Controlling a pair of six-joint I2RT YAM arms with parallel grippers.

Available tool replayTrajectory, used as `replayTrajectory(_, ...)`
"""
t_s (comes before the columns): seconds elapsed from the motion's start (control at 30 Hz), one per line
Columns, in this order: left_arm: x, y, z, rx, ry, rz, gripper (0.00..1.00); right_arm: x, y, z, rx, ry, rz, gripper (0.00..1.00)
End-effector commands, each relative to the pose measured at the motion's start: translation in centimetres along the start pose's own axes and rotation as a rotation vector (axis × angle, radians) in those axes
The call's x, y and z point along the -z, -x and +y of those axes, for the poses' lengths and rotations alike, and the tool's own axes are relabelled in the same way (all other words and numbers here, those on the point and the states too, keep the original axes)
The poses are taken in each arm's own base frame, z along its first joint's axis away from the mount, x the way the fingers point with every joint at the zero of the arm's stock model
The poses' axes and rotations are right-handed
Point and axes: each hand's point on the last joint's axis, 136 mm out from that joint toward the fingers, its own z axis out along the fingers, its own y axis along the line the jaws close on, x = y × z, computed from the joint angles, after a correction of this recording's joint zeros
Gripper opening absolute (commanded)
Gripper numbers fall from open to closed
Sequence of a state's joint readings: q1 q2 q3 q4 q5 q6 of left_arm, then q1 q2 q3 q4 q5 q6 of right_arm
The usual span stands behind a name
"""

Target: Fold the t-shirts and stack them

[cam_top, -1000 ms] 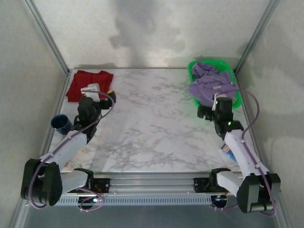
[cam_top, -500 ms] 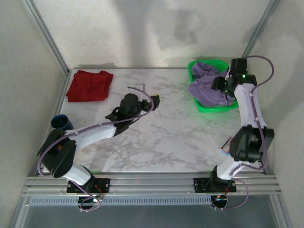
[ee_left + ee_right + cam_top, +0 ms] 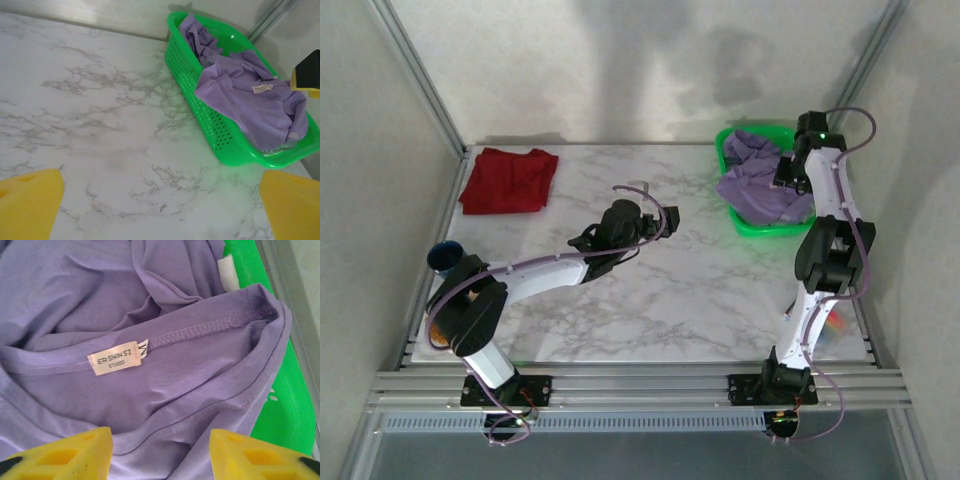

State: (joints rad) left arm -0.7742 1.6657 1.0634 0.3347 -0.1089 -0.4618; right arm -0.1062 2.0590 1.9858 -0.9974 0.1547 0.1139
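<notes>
Right gripper (image 3: 160, 455) is down in the green basket (image 3: 285, 405), pads apart and straddling the neck hem of the top lavender t-shirt (image 3: 150, 390). It isn't pinching cloth as far as I can see. The neck label (image 3: 117, 360) sits just ahead of the pads, slightly left. More lavender t-shirts (image 3: 752, 150) are bunched beyond and under it.

My read is that the step is picking one shirt. To do it well, close on the hem itself and take a single layer, so the shirts below stay put, then lift straight up before swinging out. The basket wall is close on the gripper's right, with the enclosure wall just past it, so there is little room that way. It should leave toward its left.

Left gripper (image 3: 160, 205) is wide apart and empty, above bare table (image 3: 700, 270). The basket is ahead and to its right. The open marble around it looks like enough room to spread a shirt. The dark red t-shirt (image 3: 510, 180) lies far off to its left, by the back corner.
</notes>
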Motion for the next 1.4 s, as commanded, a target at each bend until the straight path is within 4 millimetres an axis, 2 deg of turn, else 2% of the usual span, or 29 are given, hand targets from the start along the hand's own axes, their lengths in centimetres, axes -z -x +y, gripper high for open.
replayTrajectory(0.0, 0.0, -0.3, -0.5, 0.028, -0.006, 0.017, 1.0, -1.1, 0.2, -0.6, 0.026, -0.027, 0.037, 0.53)
replayTrajectory(0.17, 0.2, -0.3, -0.5, 0.016, -0.003, 0.03, 1.0, -3.9, -0.4, -0.2, 0.021, -0.013, 0.101, 0.49)
replayTrajectory(0.27, 0.6, -0.1, -0.3, 0.013, 0.007, 0.024, 0.99, -4.5, -1.1, 0.3, 0.024, 0.012, 0.137, 0.41)
replayTrajectory(0.4, 1.2, 0.1, 0.0, 0.016, 0.015, 0.014, 1.0, -3.2, -0.8, 0.8, 0.016, 0.045, 0.119, 0.13)
replayTrajectory(0.47, 1.5, 0.1, 0.2, 0.02, 0.021, 0.009, 1.0, -1.5, -0.2, 1.0, 0.013, 0.054, 0.079, 0.07)
replayTrajectory(0.57, 1.8, 0.7, 0.5, 0.018, 0.033, -0.006, 1.0, 1.5, 0.4, 1.2, 0.021, 0.053, 0.017, 0.05)
replayTrajectory(0.7, 2.3, 2.3, 1.3, 0.032, 0.044, -0.03, 1.0, 5.5, 0.0, 1.6, 0.014, 0.055, -0.055, 0.02)
replayTrajectory(0.83, 3.0, 4.8, 2.9, 0.072, 0.059, -0.039, 1.0, 11.5, -1.1, 3.6, 0.022, 0.104, -0.168, 0.0)
replayTrajectory(0.93, 3.7, 7.1, 4.7, 0.109, 0.076, -0.037, 1.0, 17.4, -2.4, 5.7, 0.065, 0.155, -0.241, 0.0)
replayTrajectory(1.07, 5.5, 10.3, 7.7, 0.147, 0.104, -0.051, 1.0, 24.1, -5.6, 9.5, 0.13, 0.266, -0.329, 0.0)
replayTrajectory(1.13, 6.5, 11.5, 9.0, 0.162, 0.115, -0.062, 1.0, 25.8, -7.7, 11.5, 0.179, 0.315, -0.335, 0.0)
replayTrajectory(1.23, 8.0, 12.7, 10.8, 0.174, 0.136, -0.07, 1.0, 27.2, -10.6, 14.3, 0.227, 0.375, -0.331, 0.0)
replayTrajectory(1.3, 8.8, 13.2, 12.0, 0.178, 0.154, -0.069, 1.0, 27.5, -12.4, 16.4, 0.247, 0.428, -0.317, 0.0)
replayTrajectory(1.37, 9.8, 13.5, 13.3, 0.187, 0.178, -0.065, 1.0, 26.8, -14.7, 18.9, 0.268, 0.473, -0.288, 0.0)
